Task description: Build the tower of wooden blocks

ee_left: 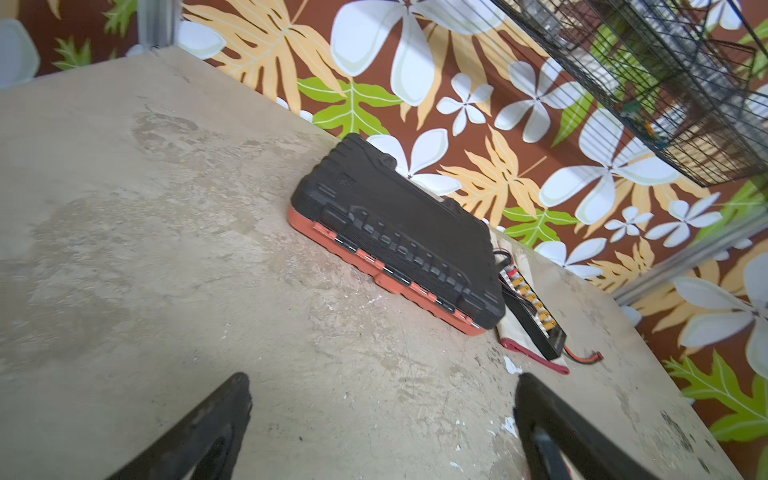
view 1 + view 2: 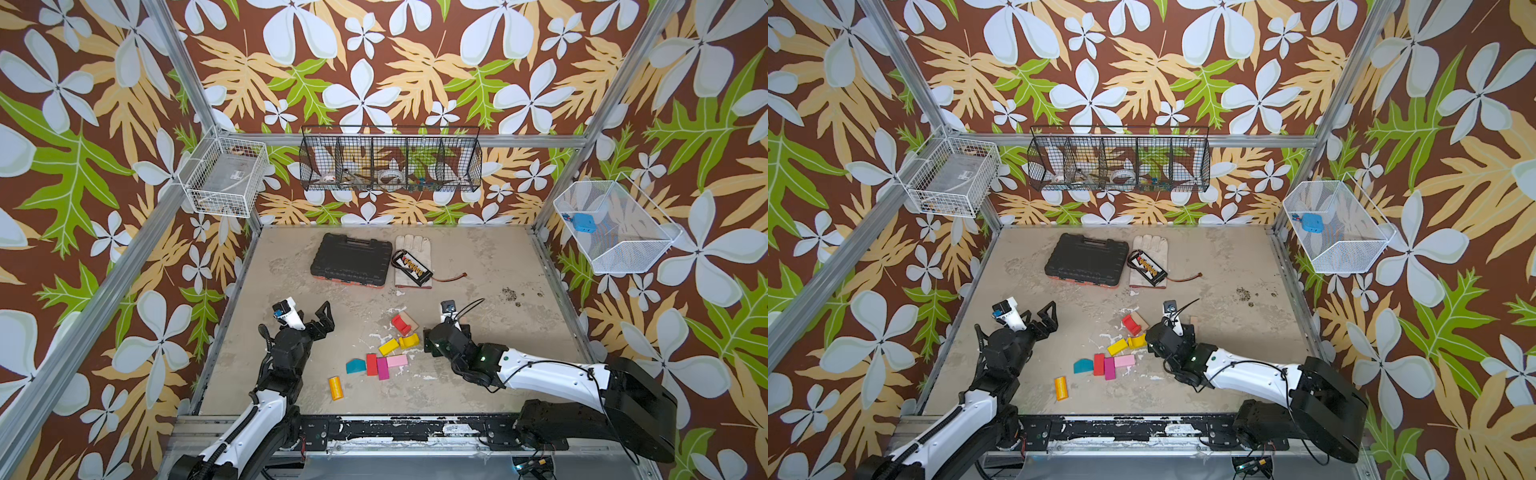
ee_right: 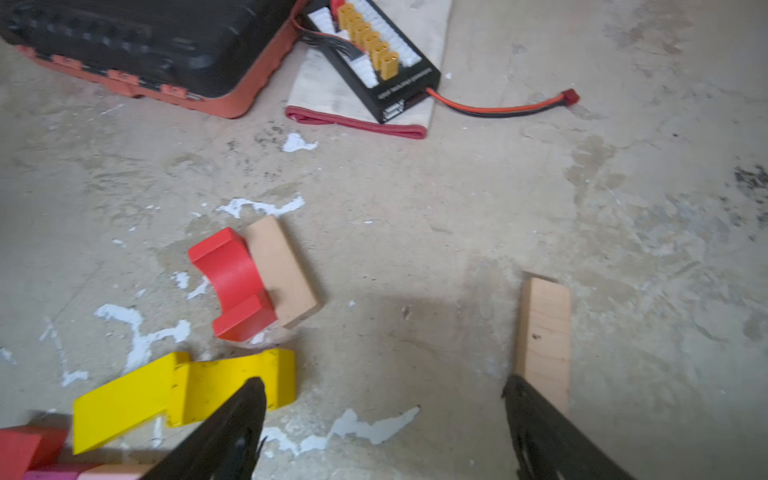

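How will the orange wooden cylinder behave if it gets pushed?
Lying on its side on the table, the orange wooden cylinder will probably roll if nudged across its length. It looks rigid, and its smooth painted curve might slip.

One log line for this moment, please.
phase: pre-stacking | wood blocks: scattered loose | left end effector: open, empty | right end effector: open, empty, beside tan block

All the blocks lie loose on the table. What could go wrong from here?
1. The open right gripper has one finger beside the yellow arch and one over the tan plank; closing could push both.
2. The red arch rests against a tan block; lifting either may shift the other.
3. The orange cylinder lies on its side and might roll if bumped.
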Controlling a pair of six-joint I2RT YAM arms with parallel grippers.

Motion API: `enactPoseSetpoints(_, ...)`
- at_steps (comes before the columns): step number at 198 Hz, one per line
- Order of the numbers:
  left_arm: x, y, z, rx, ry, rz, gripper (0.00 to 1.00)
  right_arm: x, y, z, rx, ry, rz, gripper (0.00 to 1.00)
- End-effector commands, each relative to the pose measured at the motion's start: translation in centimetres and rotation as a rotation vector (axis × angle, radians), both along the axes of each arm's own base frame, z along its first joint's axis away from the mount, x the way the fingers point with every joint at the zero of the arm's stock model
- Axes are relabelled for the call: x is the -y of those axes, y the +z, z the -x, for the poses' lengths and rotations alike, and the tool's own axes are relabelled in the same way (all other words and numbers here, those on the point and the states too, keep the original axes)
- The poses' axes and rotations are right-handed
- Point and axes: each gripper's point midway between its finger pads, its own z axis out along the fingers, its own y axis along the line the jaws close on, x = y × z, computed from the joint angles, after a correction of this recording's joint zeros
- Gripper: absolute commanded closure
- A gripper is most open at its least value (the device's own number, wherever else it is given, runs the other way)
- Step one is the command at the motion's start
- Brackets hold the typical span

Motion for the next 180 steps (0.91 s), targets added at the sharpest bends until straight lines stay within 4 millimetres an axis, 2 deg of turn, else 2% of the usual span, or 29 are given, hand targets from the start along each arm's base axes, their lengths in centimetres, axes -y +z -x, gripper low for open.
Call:
enactPoseSetpoints(1, -2.7, -0.3, 0.1, -0.054, 0.171, 0.029, 0.0, -2.6, 0.2, 0.2, -0.013, 0.105, -0.041, 0.1)
enactPoseSetpoints(10, -2.7, -0.1, -0.1, -0.074, 0.175, 0.029, 0.0, -3.3, 0.0, 0.2, -0.026, 0.125, -0.049, 0.1)
enactPoseSetpoints(35, -0.3, 0.8, -1.0, -0.063, 0.029, -0.017, 0.0, -4.3, -0.6, 0.2, -0.043, 0.148, -0.027, 0.1)
enactPoseSetpoints(75, -1.5, 0.9, -1.0, -0.059, 0.101, -0.019, 0.0, -5.3, -1.6, 0.0, -0.073, 0.167, -0.009, 0.1)
enactPoseSetpoints(141, -0.6, 2.0, 1.1, 0.059, 0.018, -0.002, 0.0, -6.7, -3.1, -0.4, -0.113, 0.191, 0.015, 0.1)
enactPoseSetpoints(180, -0.4, 2.2, 1.4, 0.079, 0.003, 0.001, 0.0, -6.5, -3.9, -1.1, -0.121, 0.163, 0.08, 0.1)
